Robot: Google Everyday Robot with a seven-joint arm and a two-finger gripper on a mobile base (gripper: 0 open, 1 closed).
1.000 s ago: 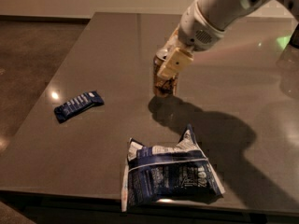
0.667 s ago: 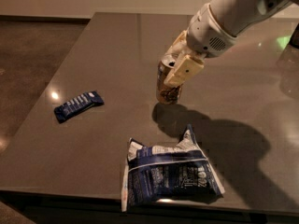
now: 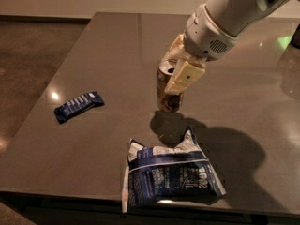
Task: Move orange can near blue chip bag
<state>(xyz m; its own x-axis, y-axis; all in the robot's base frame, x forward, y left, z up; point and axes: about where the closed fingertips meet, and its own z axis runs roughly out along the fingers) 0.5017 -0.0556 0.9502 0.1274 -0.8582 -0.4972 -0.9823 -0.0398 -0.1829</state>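
**Clerk:** Item one?

**Checker:** Orange can (image 3: 165, 95), a small orange-gold metal drink can with a silver top and dark lettering on its side. It is near the middle of the table, roughly upright. Its base is clear of the surface.

**Clerk:** Held by?

**Checker:** Gripper (image 3: 170, 81), cream-coloured, two fingers, on the end of a white arm (image 3: 225, 18) that comes in from the upper right. It is clamped on the orange can, with one finger (image 3: 185, 76) across the near side and the other behind.

**Clerk:** Item two?

**Checker:** Blue chip bag (image 3: 171, 177), a large dark blue and white foil bag with white print. It lies flat at the table's front edge, near the can but apart from it.

**Clerk:** Others?

**Checker:** Slim dark blue bar wrapper (image 3: 78, 105), lying flat, well off to the left. Glossy dark grey-brown table (image 3: 117, 50).
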